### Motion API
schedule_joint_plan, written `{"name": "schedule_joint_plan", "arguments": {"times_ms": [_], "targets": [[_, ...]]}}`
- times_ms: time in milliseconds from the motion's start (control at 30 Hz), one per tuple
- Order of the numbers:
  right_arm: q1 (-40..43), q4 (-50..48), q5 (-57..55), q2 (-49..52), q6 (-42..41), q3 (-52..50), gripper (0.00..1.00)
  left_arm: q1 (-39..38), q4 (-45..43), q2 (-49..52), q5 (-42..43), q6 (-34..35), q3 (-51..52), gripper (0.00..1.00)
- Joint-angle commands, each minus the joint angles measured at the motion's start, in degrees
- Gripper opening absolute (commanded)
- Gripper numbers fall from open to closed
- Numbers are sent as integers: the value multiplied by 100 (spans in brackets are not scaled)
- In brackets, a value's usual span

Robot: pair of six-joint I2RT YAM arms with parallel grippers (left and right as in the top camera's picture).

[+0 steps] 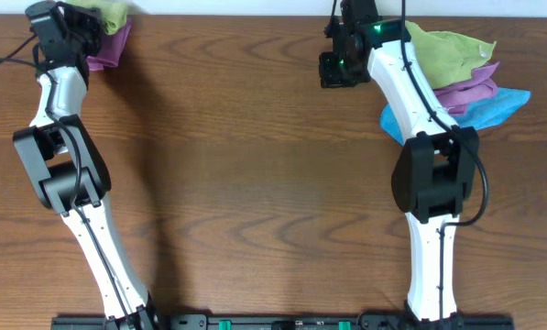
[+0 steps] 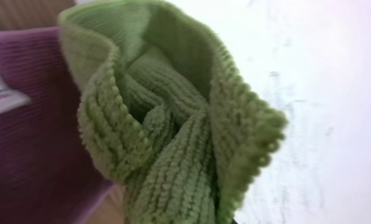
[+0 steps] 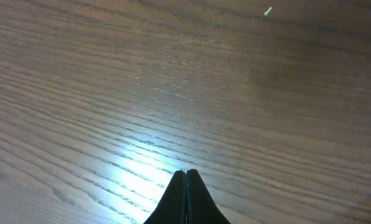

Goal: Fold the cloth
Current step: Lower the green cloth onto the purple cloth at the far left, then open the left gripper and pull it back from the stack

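The cloth (image 1: 114,13) is bright lime-green and hangs bunched from my left gripper at the table's far left corner, above a purple cloth (image 1: 108,48). My left gripper (image 1: 86,22) is at its edge. In the left wrist view the cloth (image 2: 173,143) fills the frame in a gathered fold that rises from the jaws, and it hides the fingers. No tag shows on it. My right gripper (image 1: 335,70) is at the far middle of the table, apart from any cloth. Its fingers (image 3: 186,172) are pressed together and empty over bare wood.
A pile at the far right holds a duller olive-green cloth (image 1: 445,51), a purple cloth (image 1: 470,84) and a blue cloth (image 1: 493,105). The purple cloth (image 2: 30,155) also shows in the left wrist view. A white wall (image 2: 322,93) runs behind the far edge.
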State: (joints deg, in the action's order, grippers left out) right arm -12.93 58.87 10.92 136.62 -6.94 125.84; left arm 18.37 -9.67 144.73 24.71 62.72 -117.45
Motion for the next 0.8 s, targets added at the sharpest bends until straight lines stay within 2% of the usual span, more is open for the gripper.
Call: {"name": "schedule_joint_plan", "arguments": {"times_ms": [0,267,433,467,500,533,567,633,767], "targets": [[-26,-11,26,63,85,92,1,13,11,-46,94,-210,-197,6],[-26,-15,26,63,87,92,1,33,791,-46,-46,-407,-197,6],[-26,-13,28,63,107,92,1,48,833,-46,-76,-402,-197,5],[-26,-13,26,63,107,92,1,66,831,-46,-83,-398,-197,10],[-26,-11,26,63,107,92,2,83,839,-46,-81,-374,-197,31],[-26,-9,26,63,109,92,1,103,846,-46,-76,-354,-197,65],[-26,-7,28,63,133,92,1,122,876,-46,-74,-356,-197,91],[-26,-9,26,63,146,92,2,170,914,-46,-17,-356,-197,96],[-26,-13,28,63,144,92,1,299,1126,-48,203,-337,-197,95]]}}
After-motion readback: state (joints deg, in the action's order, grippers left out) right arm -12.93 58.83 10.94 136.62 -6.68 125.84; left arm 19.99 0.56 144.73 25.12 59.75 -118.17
